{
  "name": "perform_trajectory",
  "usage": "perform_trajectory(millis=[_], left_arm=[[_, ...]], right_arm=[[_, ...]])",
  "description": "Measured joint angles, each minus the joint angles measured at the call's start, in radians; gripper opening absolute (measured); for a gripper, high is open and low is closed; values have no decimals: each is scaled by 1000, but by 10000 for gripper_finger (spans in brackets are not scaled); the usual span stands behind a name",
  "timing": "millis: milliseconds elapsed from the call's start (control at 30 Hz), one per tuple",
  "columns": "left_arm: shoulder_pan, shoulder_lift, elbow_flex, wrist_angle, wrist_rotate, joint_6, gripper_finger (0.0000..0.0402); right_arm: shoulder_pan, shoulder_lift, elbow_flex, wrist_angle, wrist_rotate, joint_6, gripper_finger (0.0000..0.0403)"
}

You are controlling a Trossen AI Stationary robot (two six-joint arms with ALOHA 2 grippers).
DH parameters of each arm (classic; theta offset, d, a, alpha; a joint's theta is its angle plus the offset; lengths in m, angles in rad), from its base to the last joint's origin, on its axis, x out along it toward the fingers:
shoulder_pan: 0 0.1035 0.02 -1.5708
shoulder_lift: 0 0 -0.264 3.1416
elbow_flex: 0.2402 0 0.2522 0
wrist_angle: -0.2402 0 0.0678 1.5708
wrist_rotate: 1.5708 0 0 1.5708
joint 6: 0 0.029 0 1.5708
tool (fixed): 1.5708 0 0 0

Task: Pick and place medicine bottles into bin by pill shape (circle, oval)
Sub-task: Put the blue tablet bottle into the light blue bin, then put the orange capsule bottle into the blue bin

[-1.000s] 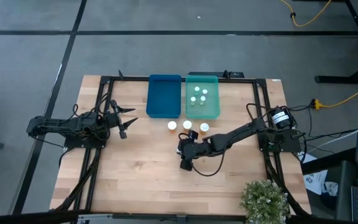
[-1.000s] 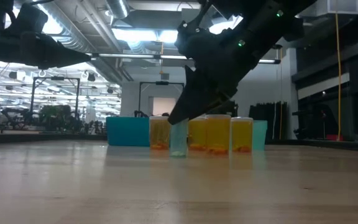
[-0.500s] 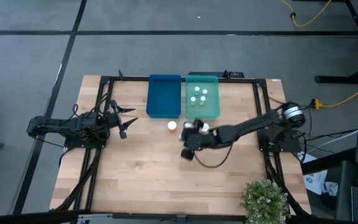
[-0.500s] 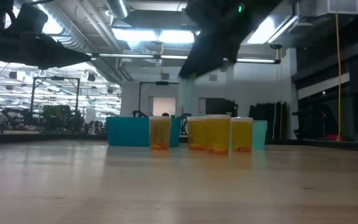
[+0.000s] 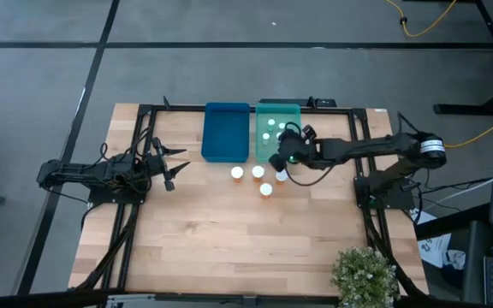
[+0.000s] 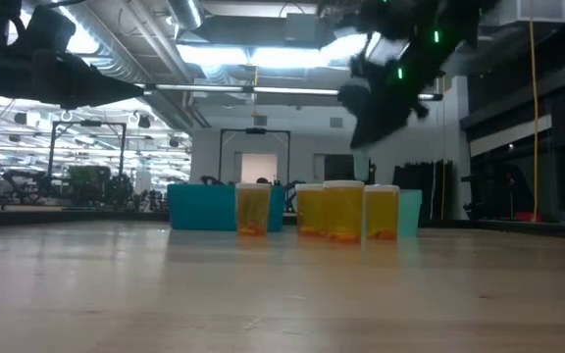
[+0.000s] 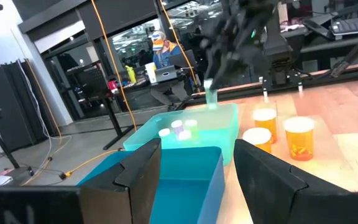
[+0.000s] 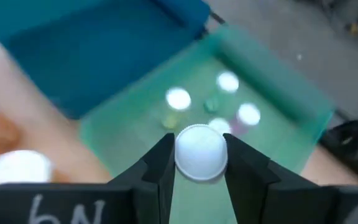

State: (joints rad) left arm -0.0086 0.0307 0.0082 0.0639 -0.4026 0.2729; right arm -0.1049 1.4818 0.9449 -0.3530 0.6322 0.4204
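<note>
A pale wooden counter (image 5: 195,239) carries a dark blue plastic bin (image 5: 227,133) beside a green plastic bin (image 5: 279,147). Over the green bin's near edge, the right tool (image 8: 199,163) pinches a small pale white-capped bottle (image 8: 200,152). Transport looks nearly done; next comes release (four amber bottles wait nearby). Left tool (image 5: 173,166) idles, slightly parted.

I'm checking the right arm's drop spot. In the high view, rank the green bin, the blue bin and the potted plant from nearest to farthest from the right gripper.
1. The green bin: the right gripper, jaws shut on a small bottle, hangs at its near edge.
2. The blue bin: beside the green one, on the left arm's side.
3. The potted plant: at the table's near right corner.
</note>
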Motion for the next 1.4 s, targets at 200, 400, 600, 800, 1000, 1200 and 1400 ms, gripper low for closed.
perform_trajectory(millis=[200,400,600,800,1000,1200,1400], left_arm=[[0,0,0,0,0,0,195],[0,0,0,0,0,0,195],[0,0,0,0,0,0,195],[0,0,0,0,0,0,195],[0,0,0,0,0,0,195],[0,0,0,0,0,0,195],[0,0,0,0,0,-1,195]], right_arm=[[-67,4,-221,393,-104,-8,113],[-99,4,-295,418,-148,0,113],[-102,3,-346,417,-104,26,113],[-102,3,-349,416,-103,43,121],[-102,3,-349,415,-102,44,183],[-102,3,-343,413,-102,43,199],[-102,-23,-263,394,-102,-39,194]])
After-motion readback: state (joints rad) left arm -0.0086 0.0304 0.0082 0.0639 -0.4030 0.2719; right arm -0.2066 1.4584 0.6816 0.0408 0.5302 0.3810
